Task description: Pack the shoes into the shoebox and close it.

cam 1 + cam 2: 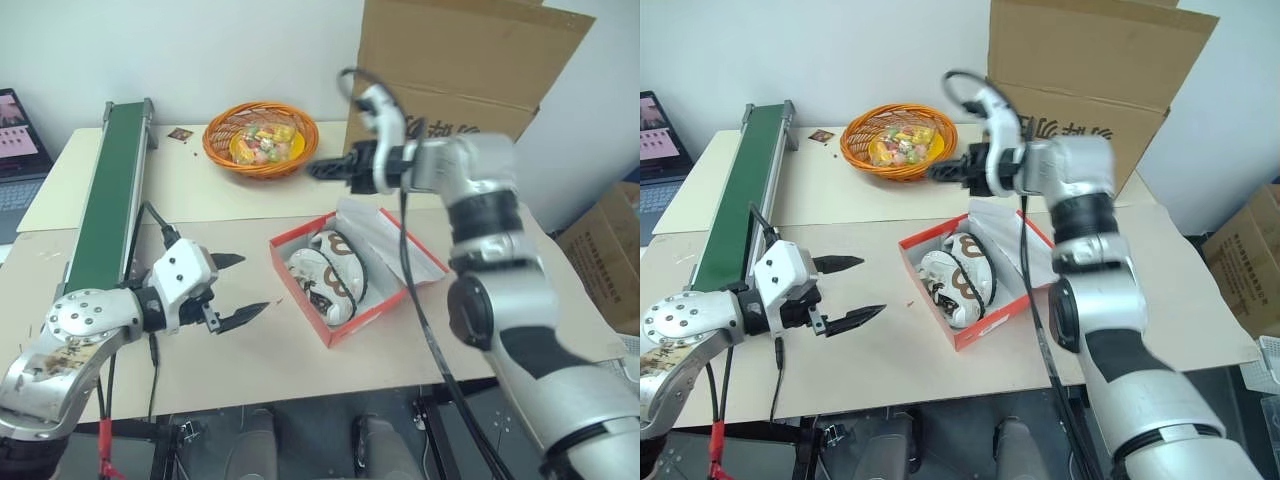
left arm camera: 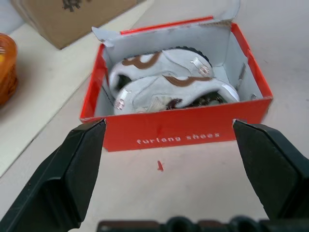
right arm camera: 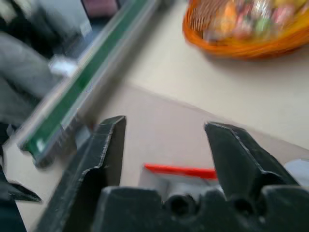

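Note:
The red shoebox (image 1: 345, 327) sits open on the table in front of me, its white-lined lid (image 1: 385, 237) leaning back on the far right side. Both white shoes (image 1: 330, 275) with brown patches lie side by side inside it. My left gripper (image 1: 252, 284) hovers just left of the box, open, its fingers (image 2: 72, 169) spread wide and aimed at the box's red side wall (image 2: 169, 134). My right gripper (image 1: 318, 170) is raised above and behind the box, pointing left toward the basket. It is open, with nothing between its fingers (image 3: 104, 145).
An orange basket (image 1: 257, 138) of wrapped sweets stands at the back. A green conveyor belt (image 1: 110, 190) runs along the left. A big brown carton (image 1: 450, 60) rises behind the box. A laptop (image 1: 20, 150) is at the far left, and another carton (image 1: 612, 250) is off the table's right edge.

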You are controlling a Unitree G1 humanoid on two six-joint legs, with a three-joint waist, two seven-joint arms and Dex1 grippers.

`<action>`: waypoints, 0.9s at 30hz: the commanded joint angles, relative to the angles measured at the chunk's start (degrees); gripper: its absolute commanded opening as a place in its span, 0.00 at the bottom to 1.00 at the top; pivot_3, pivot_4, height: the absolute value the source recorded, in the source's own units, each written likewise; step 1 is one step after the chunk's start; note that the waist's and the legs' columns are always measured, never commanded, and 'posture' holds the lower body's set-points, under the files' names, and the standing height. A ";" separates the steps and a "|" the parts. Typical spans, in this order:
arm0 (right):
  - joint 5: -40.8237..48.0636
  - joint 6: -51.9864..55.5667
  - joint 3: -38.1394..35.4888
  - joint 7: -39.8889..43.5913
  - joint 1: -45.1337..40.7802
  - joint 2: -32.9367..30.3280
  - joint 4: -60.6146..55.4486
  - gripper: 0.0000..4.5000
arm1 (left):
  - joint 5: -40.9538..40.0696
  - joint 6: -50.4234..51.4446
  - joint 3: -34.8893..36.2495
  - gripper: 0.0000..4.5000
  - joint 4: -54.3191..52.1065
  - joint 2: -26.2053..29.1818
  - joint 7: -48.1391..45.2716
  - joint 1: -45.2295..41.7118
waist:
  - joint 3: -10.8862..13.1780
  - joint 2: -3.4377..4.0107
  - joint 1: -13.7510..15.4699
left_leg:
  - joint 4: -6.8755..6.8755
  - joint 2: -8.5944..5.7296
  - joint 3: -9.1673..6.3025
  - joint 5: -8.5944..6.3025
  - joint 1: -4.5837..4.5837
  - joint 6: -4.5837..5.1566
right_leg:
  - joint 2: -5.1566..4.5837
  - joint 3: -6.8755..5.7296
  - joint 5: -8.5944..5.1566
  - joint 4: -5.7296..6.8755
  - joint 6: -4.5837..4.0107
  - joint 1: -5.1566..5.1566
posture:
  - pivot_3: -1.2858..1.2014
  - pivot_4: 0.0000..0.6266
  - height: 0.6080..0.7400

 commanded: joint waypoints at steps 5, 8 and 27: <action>8.42 8.88 -13.15 -6.11 19.08 -9.00 -30.57 0.03 | 1.24 -1.73 -0.96 1.00 -0.12 -1.45 1.11 -1.80 | 0.01 0.02 0.67 | 0.01 0.00 -0.02 0.00 0.04 0.00 | -0.01 0.00 -0.01 0.00 0.00 0.06 | 0.52 0.24 0.76; 10.68 9.45 -13.99 -2.01 30.22 -16.53 -34.51 0.01 | 1.03 -1.83 -1.85 1.00 0.04 -2.20 1.03 -2.55 | 0.01 0.02 0.89 | 0.04 -0.09 -0.02 0.00 0.10 0.00 | -0.09 0.00 -0.23 -0.09 -0.18 0.25 | 0.52 0.24 0.76; -5.30 -20.74 14.40 -2.97 45.32 -18.84 -8.21 0.01 | 1.44 -2.57 -3.88 1.00 1.91 -2.30 -0.58 -5.48 | -0.04 -0.06 -1.06 | 0.04 -0.14 0.05 -0.08 1.03 0.10 | -0.08 0.27 -0.51 -0.35 0.19 1.06 | 0.52 0.24 0.76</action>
